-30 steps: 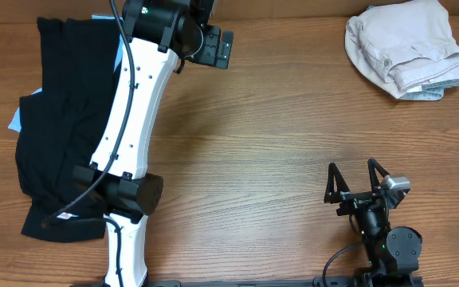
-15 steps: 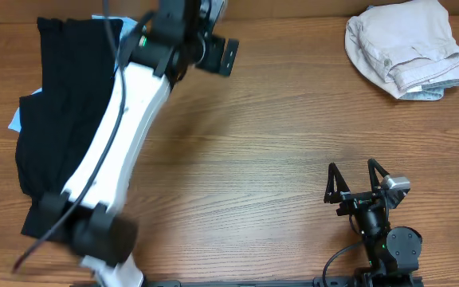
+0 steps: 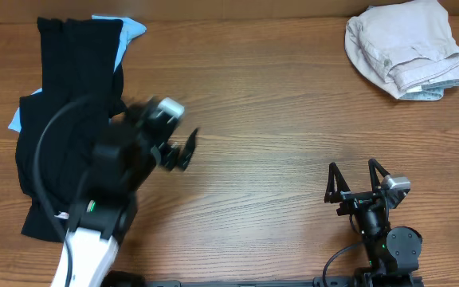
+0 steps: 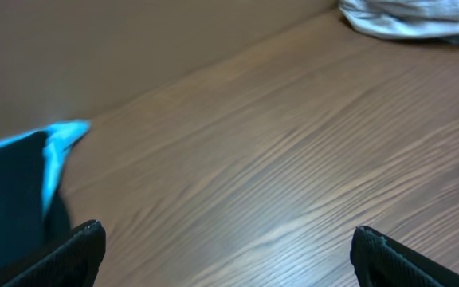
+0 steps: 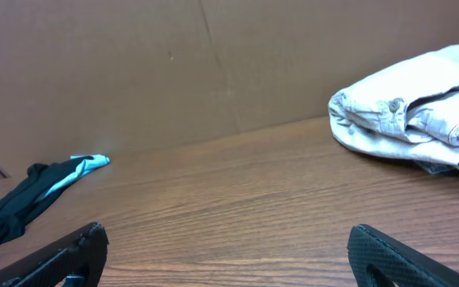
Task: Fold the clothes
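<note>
Wood-grain desk (image 3: 277,119); khaki shorts (image 3: 405,48) bunched at far right corner: soft, limp, probably light; best pinched at waistband edge; left gripper (image 3: 180,151), right gripper (image 3: 351,171) both spread, empty.

Blk garment (image 3: 64,80), beige shorts (image 3: 397,40) — brown table (image 3: 277,119) (wood grain).

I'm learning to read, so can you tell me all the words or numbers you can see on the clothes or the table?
There are none to read. The beige shorts, the black garment, the light-blue garment and the wooden table show no readable words or numbers in any view; the small white label on the black garment is too small to read.
</note>
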Controlling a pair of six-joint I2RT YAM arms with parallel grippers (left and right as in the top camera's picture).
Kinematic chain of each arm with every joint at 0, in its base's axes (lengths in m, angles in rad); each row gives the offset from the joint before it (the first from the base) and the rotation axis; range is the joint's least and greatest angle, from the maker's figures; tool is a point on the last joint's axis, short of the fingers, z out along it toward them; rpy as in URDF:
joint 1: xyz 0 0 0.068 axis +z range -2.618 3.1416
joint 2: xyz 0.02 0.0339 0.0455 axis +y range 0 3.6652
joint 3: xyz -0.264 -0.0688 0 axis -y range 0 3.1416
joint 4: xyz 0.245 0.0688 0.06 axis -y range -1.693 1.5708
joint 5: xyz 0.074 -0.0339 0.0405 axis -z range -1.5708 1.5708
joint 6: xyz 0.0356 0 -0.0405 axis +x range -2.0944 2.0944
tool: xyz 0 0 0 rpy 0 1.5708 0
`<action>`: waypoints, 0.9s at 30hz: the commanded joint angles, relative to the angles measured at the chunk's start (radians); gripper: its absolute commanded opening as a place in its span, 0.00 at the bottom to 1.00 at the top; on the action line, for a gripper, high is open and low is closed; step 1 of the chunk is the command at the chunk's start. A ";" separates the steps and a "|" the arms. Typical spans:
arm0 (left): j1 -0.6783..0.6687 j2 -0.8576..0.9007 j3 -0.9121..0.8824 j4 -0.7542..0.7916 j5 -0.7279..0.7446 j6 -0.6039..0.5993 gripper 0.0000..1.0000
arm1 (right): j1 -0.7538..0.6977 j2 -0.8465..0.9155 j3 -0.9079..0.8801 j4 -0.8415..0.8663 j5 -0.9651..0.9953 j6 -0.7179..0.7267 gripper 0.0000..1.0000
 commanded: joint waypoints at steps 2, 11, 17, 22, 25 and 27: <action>0.131 -0.247 -0.218 0.077 0.109 0.026 1.00 | -0.003 -0.009 -0.010 0.005 0.006 0.000 1.00; 0.253 -0.667 -0.502 0.256 0.085 0.027 1.00 | -0.003 -0.009 -0.010 0.005 0.006 0.000 1.00; 0.274 -0.693 -0.568 0.367 0.059 0.034 1.00 | -0.003 -0.009 -0.010 0.005 0.006 0.000 1.00; 0.306 -0.765 -0.631 0.400 0.060 0.035 1.00 | -0.003 -0.009 -0.010 0.005 0.006 0.000 1.00; 0.314 -0.835 -0.679 0.403 0.059 0.053 1.00 | -0.003 -0.009 -0.010 0.005 0.006 0.000 1.00; 0.314 -0.869 -0.704 0.403 0.053 0.056 1.00 | -0.003 -0.009 -0.010 0.005 0.006 0.000 1.00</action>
